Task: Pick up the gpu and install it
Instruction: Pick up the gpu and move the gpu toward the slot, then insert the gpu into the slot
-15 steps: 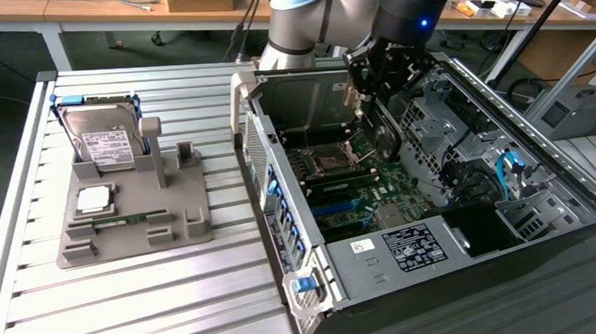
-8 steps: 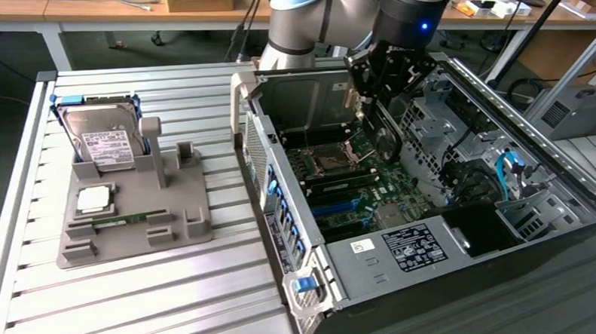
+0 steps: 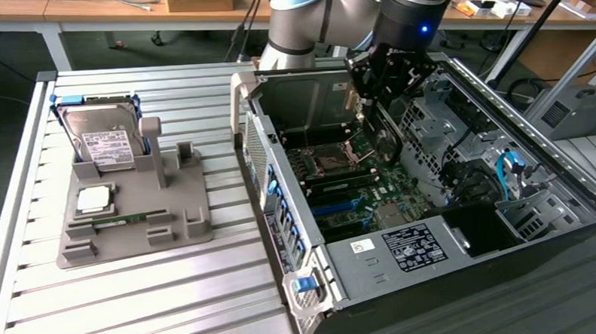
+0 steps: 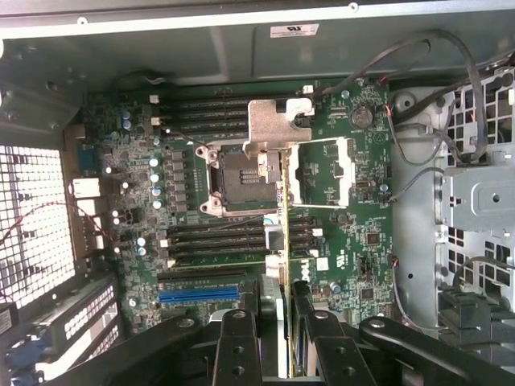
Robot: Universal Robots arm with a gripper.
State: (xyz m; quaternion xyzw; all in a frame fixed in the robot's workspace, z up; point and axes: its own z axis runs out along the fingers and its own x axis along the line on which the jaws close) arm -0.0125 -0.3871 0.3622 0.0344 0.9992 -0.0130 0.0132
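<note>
One gpu (image 4: 285,241) hangs edge-on just over the green motherboard (image 4: 354,257) inside the open computer case (image 3: 348,274), with the hand (image 4: 278,322) closed tight on it; a hard drive (image 3: 101,138) stands well apart on the bench (image 3: 132,295)

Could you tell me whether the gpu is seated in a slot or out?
Out: the tool grips the gpu edge-on above the motherboard, away from the blue slot.
</note>
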